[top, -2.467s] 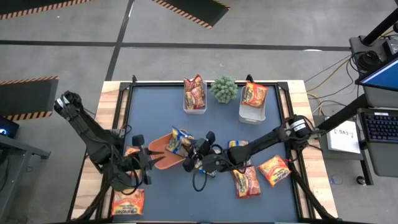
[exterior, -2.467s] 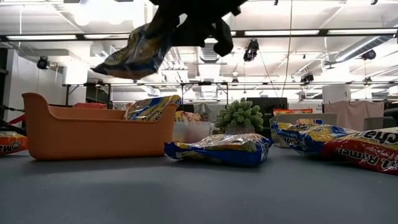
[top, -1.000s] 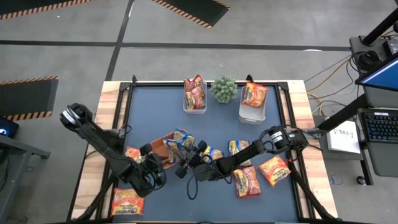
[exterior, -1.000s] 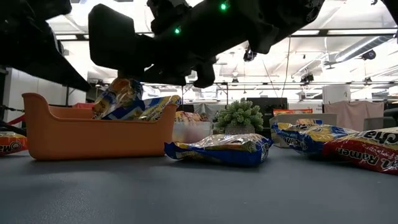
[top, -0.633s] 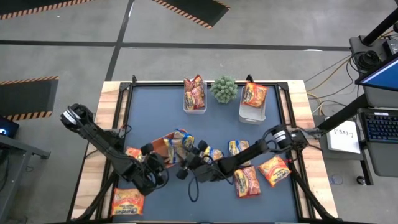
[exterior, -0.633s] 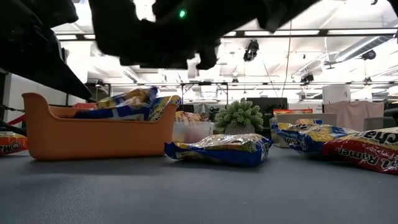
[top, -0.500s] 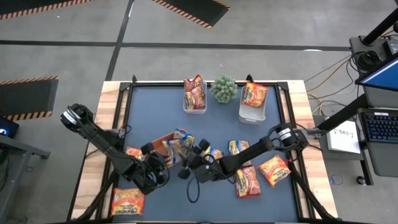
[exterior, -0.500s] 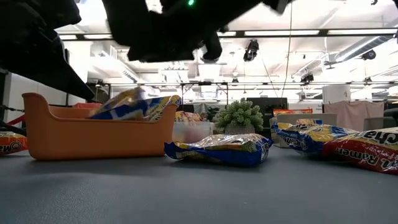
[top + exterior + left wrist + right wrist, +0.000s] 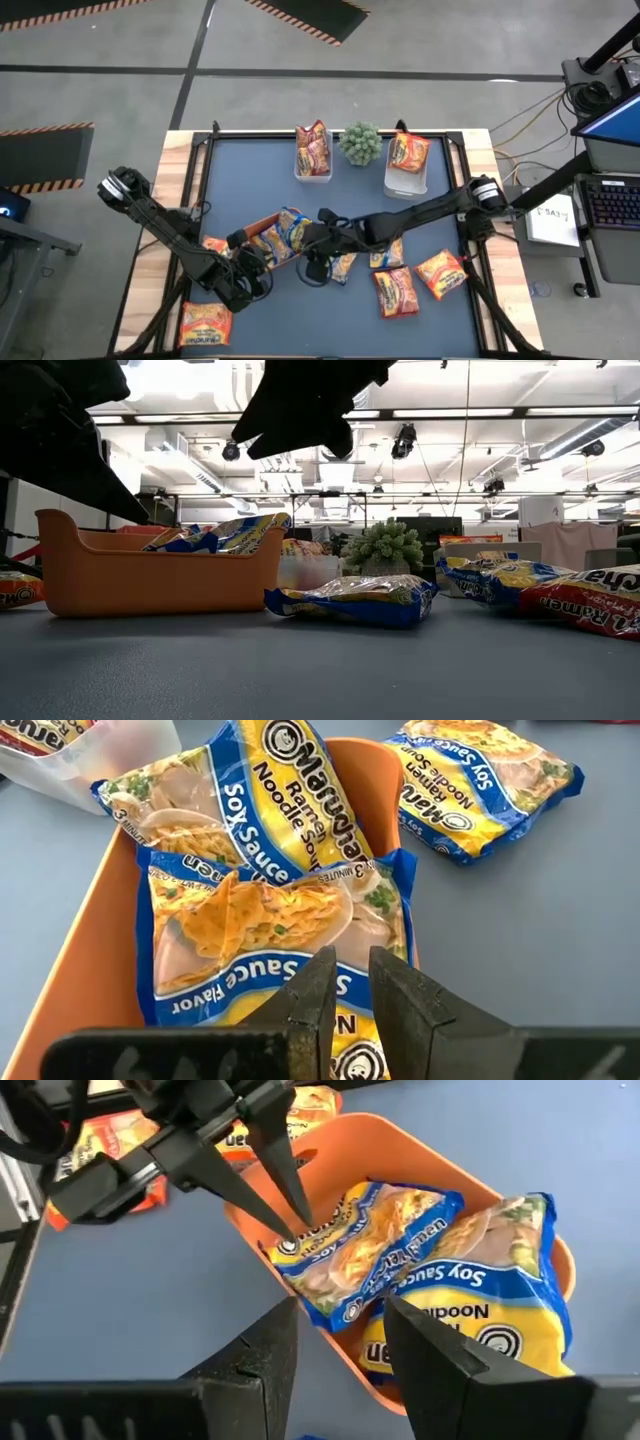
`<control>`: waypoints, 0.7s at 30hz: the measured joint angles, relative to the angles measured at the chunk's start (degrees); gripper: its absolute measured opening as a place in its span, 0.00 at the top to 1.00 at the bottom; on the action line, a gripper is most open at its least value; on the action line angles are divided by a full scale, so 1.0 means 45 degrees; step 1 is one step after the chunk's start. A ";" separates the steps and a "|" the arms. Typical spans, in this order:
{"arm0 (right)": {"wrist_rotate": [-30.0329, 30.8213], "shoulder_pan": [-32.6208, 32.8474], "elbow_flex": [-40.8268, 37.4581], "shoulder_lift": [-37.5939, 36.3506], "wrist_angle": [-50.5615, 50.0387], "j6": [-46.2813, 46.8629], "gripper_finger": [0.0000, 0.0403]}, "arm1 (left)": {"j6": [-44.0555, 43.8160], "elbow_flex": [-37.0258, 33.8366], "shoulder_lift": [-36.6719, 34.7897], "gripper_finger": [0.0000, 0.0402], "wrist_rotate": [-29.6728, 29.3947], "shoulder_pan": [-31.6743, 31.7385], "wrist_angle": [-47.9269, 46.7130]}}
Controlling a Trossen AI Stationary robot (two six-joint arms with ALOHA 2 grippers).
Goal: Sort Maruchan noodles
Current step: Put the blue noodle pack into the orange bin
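An orange tray stands at the table's near left. Two yellow-and-blue Maruchan packets lie in it, one overlapping the other. My left gripper is at the tray's near-left end, its fingers almost together. My right gripper hangs open and empty above the tray's right side. Loose packets lie flat on the table: yellow-and-blue, red-orange and orange. My left gripper's fingertips come together at the tray's rim at the end nearest that arm, over the corner of a packet. They slant down from the table's near-left side. My own fingers hide what lies between them. The tray stands flat on the table.
Two clear tubs stand at the far edge, one with red-orange packets, one with an orange packet, and a small green plant between them. More packets lie at the left. Bare mat lies in the middle of the far half.
My right gripper has come down a little, its fingers tipping up from steep toward level. The yellow-and-blue packet that stood on end in the tray beneath it has tipped over and now lies flat on the other packet.
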 joint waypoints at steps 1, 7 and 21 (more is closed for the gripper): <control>0.0007 0.0000 0.0000 -0.0026 -0.0009 -0.0021 0.66 | -0.0003 0.0000 0.0000 0.88 0.0000 0.0000 -0.0001; 0.0012 0.0082 0.0000 -0.0075 -0.0415 -0.0231 0.66 | -0.0014 0.0000 0.0000 0.88 -0.0012 0.0132 -0.0211; 0.0012 0.0710 -0.0009 -0.0219 -0.4636 0.0658 0.73 | 0.0092 0.0024 0.0000 0.88 -0.0029 0.0811 -0.0385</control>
